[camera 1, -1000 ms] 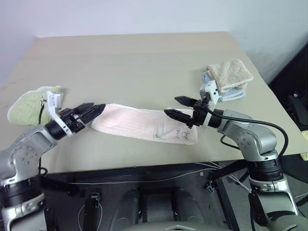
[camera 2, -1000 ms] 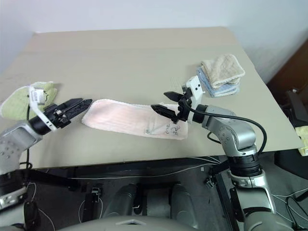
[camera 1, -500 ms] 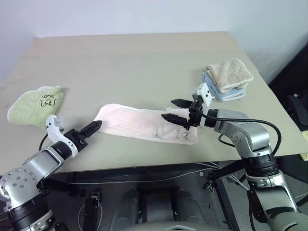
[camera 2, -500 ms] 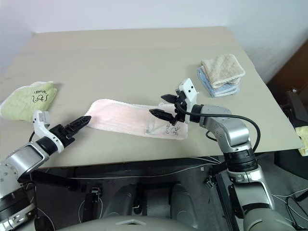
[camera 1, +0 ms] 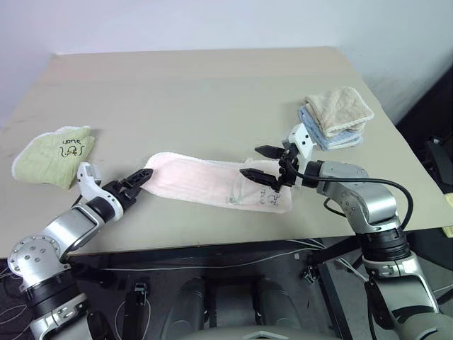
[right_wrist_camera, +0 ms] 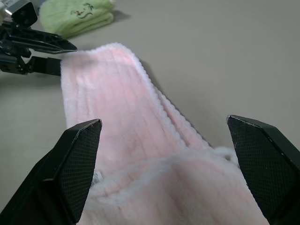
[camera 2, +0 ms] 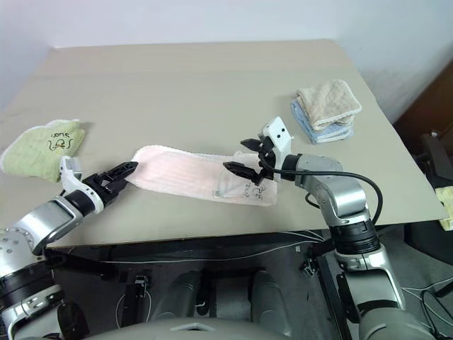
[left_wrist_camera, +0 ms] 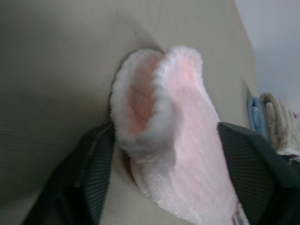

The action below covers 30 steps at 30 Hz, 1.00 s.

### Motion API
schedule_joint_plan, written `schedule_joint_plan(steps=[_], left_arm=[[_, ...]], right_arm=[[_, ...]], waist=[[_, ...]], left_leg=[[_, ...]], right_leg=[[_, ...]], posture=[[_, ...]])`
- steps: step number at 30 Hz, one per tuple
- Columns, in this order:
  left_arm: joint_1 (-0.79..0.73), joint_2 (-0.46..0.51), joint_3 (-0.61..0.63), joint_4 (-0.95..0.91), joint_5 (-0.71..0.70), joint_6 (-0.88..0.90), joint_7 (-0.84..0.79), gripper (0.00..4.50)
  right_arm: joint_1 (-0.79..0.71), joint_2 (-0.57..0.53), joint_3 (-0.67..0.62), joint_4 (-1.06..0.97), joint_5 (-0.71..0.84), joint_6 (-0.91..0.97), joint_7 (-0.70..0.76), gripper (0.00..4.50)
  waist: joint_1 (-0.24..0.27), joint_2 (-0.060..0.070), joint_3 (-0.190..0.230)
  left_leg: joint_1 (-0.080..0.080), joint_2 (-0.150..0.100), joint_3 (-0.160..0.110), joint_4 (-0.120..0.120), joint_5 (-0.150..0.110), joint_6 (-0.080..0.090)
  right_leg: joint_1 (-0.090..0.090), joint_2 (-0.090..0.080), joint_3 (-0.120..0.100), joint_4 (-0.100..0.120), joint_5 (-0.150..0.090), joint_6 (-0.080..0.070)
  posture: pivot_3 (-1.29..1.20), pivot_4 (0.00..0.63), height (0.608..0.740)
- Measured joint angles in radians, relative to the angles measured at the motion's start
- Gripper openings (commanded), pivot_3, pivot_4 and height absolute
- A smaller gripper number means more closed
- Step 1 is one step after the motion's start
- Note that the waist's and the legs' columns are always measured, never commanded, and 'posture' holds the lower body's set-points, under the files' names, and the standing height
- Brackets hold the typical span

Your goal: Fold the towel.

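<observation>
Bench [camera 1: 212, 85]: one, tan, carrying four cloths.

Green cloth [camera 1: 51, 154]: one, folded, with dark writing, well apart from the jaws, beyond the left pair.

Left gripper [camera 1: 139, 179]: one. Its jaws stand either side of the towel's near end; whether they press the cloth cannot be told. The left wrist view shows the folded end sitting between the two fingers [left_wrist_camera: 89, 168].

Towel [camera 1: 212, 184]: one, long, pale pink, lying flat across the bench from the left jaws to the right jaws, white scalloped trim along its far edge.

Right gripper [camera 1: 260, 162]: one. Jaws wide, poised over the towel's other end, holding nothing; the right wrist view shows towel between and below the fingers [right_wrist_camera: 75, 159].

Beige cloth [camera 1: 338, 110] on blue cloth [camera 1: 316, 137]: one each, stacked, beyond the right jaws.

Change: half a second ago the left jaws were short of the towel's end; now they flank it. Right gripper unchanged.
</observation>
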Motion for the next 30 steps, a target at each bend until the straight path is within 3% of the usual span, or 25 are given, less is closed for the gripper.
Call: schedule_joint_plan(steps=[7, 21, 25, 30], left_arm=[[0.003, 0.005, -0.026, 0.008, -0.066, -0.035, 0.011, 0.04], [0.000, 0.180, -0.163, -0.051, -0.023, -0.045, -0.172, 0.01], [-0.092, 0.227, -0.257, -0.081, -0.007, -0.026, -0.261, 0.01], [-0.232, 0.213, -0.364, -0.083, 0.013, -0.017, -0.310, 0.01]], right_arm=[[0.015, 0.000, 0.000, -0.001, -0.022, -0.002, -0.007, 4.50], [0.048, -0.011, -0.026, -0.028, -0.013, -0.013, 0.007, 4.50], [0.045, -0.017, -0.111, -0.031, 0.047, 0.008, 0.004, 4.50], [0.010, -0.015, -0.253, -0.031, 0.135, 0.039, -0.054, 4.50]], waist=[[0.001, 0.000, 0.000], [0.001, 0.000, 0.000], [0.005, 0.000, 0.000], [-0.002, 0.000, 0.000]], left_leg=[[-0.009, 0.000, 0.000, 0.000, 0.001, -0.001], [-0.009, 0.000, 0.000, -0.001, 0.001, -0.001], [-0.009, -0.001, 0.000, 0.000, 0.001, -0.001], [-0.009, -0.001, 0.001, -0.001, 0.001, -0.001]], right_leg=[[-0.010, 0.001, 0.000, 0.002, 0.000, 0.000], [-0.010, 0.001, 0.000, 0.001, 0.000, 0.000], [-0.010, 0.000, 0.000, 0.001, 0.000, 0.000], [-0.010, 0.001, 0.000, 0.001, 0.000, 0.000]], posture=[[0.00, 0.150, 0.740], [0.00, 0.150, 0.740], [0.00, 0.150, 0.740], [0.00, 0.150, 0.740]])
